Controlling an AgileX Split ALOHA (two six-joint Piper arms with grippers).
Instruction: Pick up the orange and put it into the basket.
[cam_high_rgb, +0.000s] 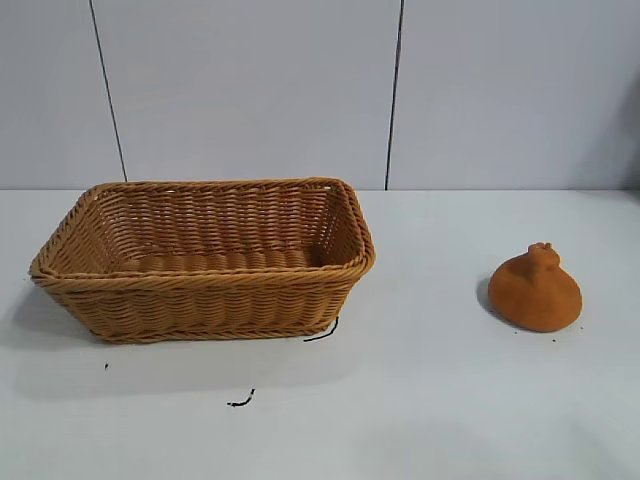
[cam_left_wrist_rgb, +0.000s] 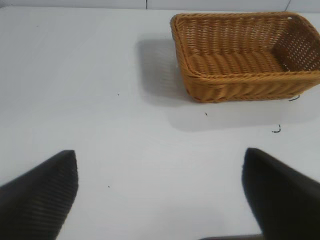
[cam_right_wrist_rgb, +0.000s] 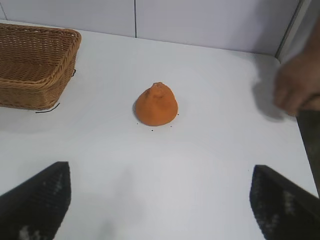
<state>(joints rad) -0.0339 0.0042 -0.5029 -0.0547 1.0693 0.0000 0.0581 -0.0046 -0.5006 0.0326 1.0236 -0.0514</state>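
Observation:
The orange, a matte burnt-orange dome with a small nub on top, sits on the white table at the right. It also shows in the right wrist view. The tan wicker basket stands at the left and holds nothing; it also shows in the left wrist view and the right wrist view. My right gripper is open and empty, well short of the orange. My left gripper is open and empty over bare table, apart from the basket. Neither gripper shows in the exterior view.
A person's hand is at the table's edge beyond the orange in the right wrist view. Small black thread scraps lie on the table in front of the basket. A panelled wall stands behind the table.

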